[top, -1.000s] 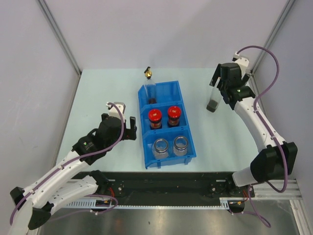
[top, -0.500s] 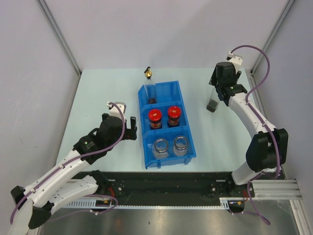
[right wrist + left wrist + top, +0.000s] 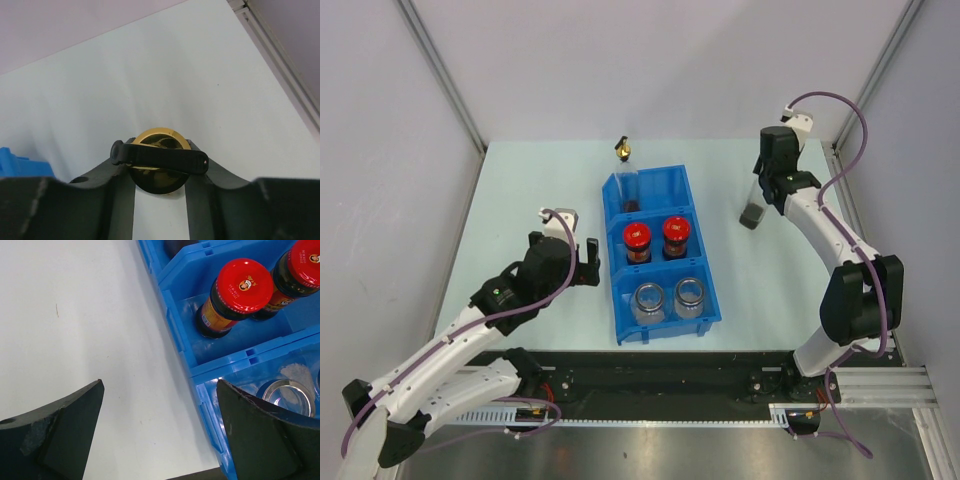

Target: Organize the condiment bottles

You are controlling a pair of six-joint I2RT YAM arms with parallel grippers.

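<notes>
A tall clear bottle (image 3: 753, 210) with a gold pour spout (image 3: 160, 138) stands on the table right of the blue bin (image 3: 613, 262). My right gripper (image 3: 766, 172) (image 3: 161, 161) is over it, its fingers pressed against both sides of the top. A second tall bottle (image 3: 625, 176) stands in the bin's far compartment. Two red-lidded jars (image 3: 638, 239) (image 3: 675, 233) (image 3: 243, 286) fill the middle one, and two silver-lidded jars (image 3: 648, 300) (image 3: 691, 295) (image 3: 287, 396) the near one. My left gripper (image 3: 587, 262) (image 3: 160, 385) hangs open just left of the bin, holding nothing.
The bin's left wall (image 3: 175, 335) lies close to my left gripper's right finger (image 3: 265, 430). A metal frame rail (image 3: 280, 55) runs along the table's right edge, near the right arm. Grey walls close in the table at the back and sides.
The right gripper has closed from open onto the tall bottle's top, and the right wrist has swung in over it. The left arm and the bin's contents have not moved.
</notes>
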